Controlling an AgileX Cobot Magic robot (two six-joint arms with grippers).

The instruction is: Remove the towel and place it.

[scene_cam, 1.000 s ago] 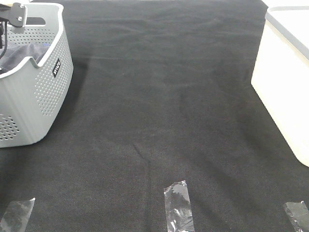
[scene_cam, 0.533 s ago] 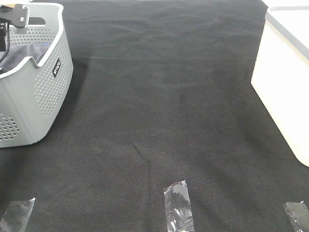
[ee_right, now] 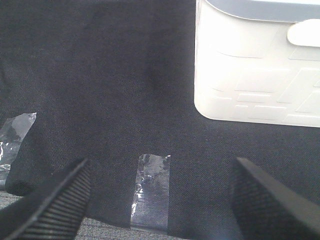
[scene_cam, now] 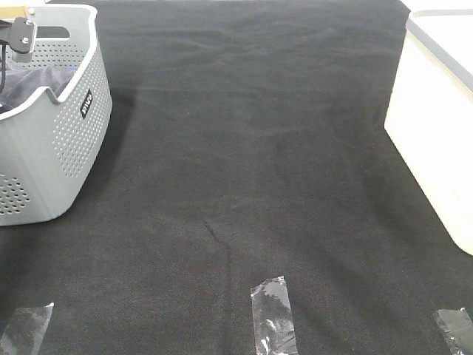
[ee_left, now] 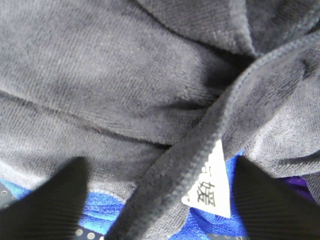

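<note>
The left arm has dropped lower into the grey basket at the left edge of the counter. Inside the basket, the dark grey towel lies crumpled over a blue cloth. The left gripper is open, its jaws either side of a hemmed fold with a white label. The right gripper hangs open above a tape strip, near a white bin.
</note>
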